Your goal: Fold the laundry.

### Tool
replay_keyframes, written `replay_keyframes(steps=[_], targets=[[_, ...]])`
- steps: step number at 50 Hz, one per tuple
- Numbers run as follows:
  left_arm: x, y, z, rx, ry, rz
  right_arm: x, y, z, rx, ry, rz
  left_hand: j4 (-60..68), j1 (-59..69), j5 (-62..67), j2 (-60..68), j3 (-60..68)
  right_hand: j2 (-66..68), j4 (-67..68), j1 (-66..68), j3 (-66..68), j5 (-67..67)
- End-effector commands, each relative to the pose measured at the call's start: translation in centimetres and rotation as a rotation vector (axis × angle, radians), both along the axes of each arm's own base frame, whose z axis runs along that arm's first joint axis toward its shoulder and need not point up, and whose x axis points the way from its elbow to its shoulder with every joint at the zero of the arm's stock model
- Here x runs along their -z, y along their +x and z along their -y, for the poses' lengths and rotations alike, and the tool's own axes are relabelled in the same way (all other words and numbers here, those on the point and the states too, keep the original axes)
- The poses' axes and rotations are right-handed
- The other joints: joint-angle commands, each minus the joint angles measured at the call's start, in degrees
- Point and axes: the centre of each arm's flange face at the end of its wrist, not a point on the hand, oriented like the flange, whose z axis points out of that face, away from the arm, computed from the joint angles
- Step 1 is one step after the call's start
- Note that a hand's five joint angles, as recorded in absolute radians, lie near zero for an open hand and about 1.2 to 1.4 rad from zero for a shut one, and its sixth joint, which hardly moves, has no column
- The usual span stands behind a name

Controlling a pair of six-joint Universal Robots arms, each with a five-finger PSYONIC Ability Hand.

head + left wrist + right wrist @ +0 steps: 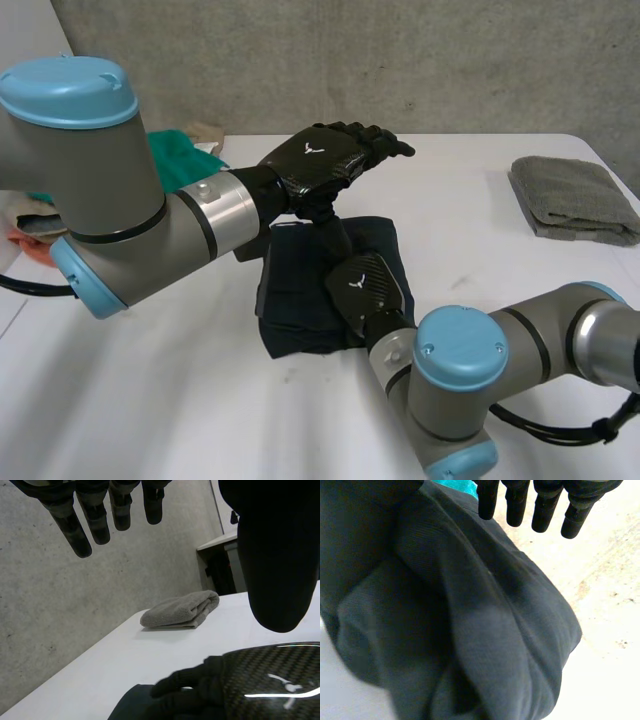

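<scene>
Dark folded cloth [300,300] lies mid counter [150,380]; right hand [366,290] rests on it, fingers straight; left hand [322,160] hovers above, spread and empty. Best to smooth outward without dragging the fold.

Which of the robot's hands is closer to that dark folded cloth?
Right. The right hand lies on the dark cloth; the left hand hangs above the cloth's far edge, fingers open.

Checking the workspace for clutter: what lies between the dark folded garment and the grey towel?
Nothing. In the head view, only bare white table separates the dark folded garment from the folded grey towel.
</scene>
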Motion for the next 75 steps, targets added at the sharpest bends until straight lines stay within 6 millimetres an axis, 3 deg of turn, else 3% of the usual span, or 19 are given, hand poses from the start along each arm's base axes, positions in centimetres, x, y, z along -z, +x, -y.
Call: replay_keyframes(steps=[1,2,5,13,20,25,30,36,39,44,47,48,55,58,59,60,61,67,75], targets=[[-0.1,0.1,0.1,-0.011,-0.007,-0.001,-0.5,0.7,0.9,-0.002,-0.03,0.021,-0.89,1.28,-2.05,0.16,-1.38,10.9,9.85,9.13,9.92,9.24],[-0.1,0.1,0.2,-0.014,-0.009,-0.002,-0.6,0.8,1.0,-0.003,-0.033,0.025,-0.89,1.28,-2.05,0.16,-1.38,17.27,16.22,15.5,16.29,15.61],[-0.2,0.1,0.2,-0.022,-0.011,-0.002,-0.8,1.2,1.4,-0.015,-0.039,0.041,-0.89,1.28,-2.05,0.16,-1.38,68.78,67.73,67.02,67.8,67.12],[-0.8,0.2,0.3,-0.028,-0.022,-0.012,-2.5,0.4,5.7,0.021,-0.088,0.081,-0.89,1.28,-2.05,0.16,-1.38,68.91,67.86,67.15,67.94,67.25],[-3.6,0.9,0.5,-0.06,-0.089,-0.053,-10.3,-3.1,12.4,0.13,-0.244,0.239,-0.72,1.45,-1.89,0.33,-1.21,68.91,67.86,67.15,67.94,67.25],[-5.1,1.1,0.4,-0.074,-0.134,-0.086,-15.3,-7.8,18.0,0.173,-0.353,0.345,-0.72,1.45,-1.89,0.33,-1.21,68.91,67.86,67.15,67.94,67.25],[-5.8,1.1,0.2,-0.074,-0.148,-0.104,-17.6,-13.4,22.7,0.248,-0.43,0.391,-0.72,1.45,-1.89,0.33,-1.21,68.91,67.86,67.15,67.94,67.25],[-5.5,1.0,-0.1,-0.068,-0.135,-0.101,-15.6,-21.6,29.1,0.357,-0.487,0.387,-0.72,1.45,-1.89,0.33,-1.21,68.91,67.86,67.15,67.94,67.25],[-5.3,0.9,-0.2,-0.067,-0.129,-0.098,-13.4,-23.9,30.9,0.368,-0.468,0.372,-0.72,1.45,-1.89,0.33,-1.21,68.91,67.86,67.15,67.94,67.25],[-4.6,0.9,-0.4,-0.062,-0.111,-0.085,-6.9,-28.7,33.9,0.33,-0.368,0.357,-0.55,1.62,-1.72,0.5,-1.04,68.91,67.86,67.15,67.94,67.25],[-4.2,0.8,-0.4,-0.062,-0.103,-0.08,-3.5,-29.7,34.5,0.295,-0.32,0.341,-0.55,1.62,-1.72,0.5,-1.04,68.91,67.86,67.15,67.94,67.25],[-4.1,0.8,-0.4,-0.061,-0.101,-0.079,-1.2,-30.2,34.5,0.279,-0.279,0.332,-0.55,1.62,-1.72,0.5,-1.04,68.91,67.86,67.15,67.94,67.25],[-3.9,0.5,-0.8,-0.067,-0.095,-0.074,1.2,-34.3,33.6,0.332,-0.208,0.316,-0.55,1.62,-1.72,0.5,-1.04,68.91,67.86,67.15,67.94,67.25],[-3.9,0.3,-1.1,-0.062,-0.096,-0.075,0.4,-34.3,33.2,0.33,-0.206,0.312,-0.55,1.62,-1.72,0.5,-1.04,68.91,67.86,67.15,67.94,67.25],[-4.0,0.2,-1.3,-0.059,-0.099,-0.077,-0.4,-34.3,32.9,0.335,-0.212,0.312,-0.55,1.62,-1.72,0.5,-1.04,31.67,30.62,29.91,30.69,30.01],[-4.0,0.1,-1.4,-0.055,-0.099,-0.077,-1.0,-34.3,32.8,0.341,-0.216,0.313,-0.38,1.78,-1.55,0.67,-0.87,5.98,4.94,4.22,5.01,4.32],[-4.1,0.0,-1.6,-0.052,-0.1,-0.078,-1.4,-34.3,32.6,0.344,-0.217,0.314,-0.55,1.62,-1.72,0.5,-1.04,-1.09,-2.14,-2.85,-2.06,-2.75],[-4.4,-0.5,-2.6,-0.027,-0.105,-0.084,-4.5,-34.6,30.8,0.368,-0.193,0.316,-0.55,1.62,-1.72,0.5,-1.04,-1.09,-2.14,-2.85,-2.06,-2.75],[-4.7,-1.1,-3.9,0.004,-0.104,-0.093,-8.7,-39.9,27.0,0.593,-0.084,0.251,-0.55,1.62,-1.72,0.5,-1.04,-1.09,-2.14,-2.85,-2.06,-2.75]])
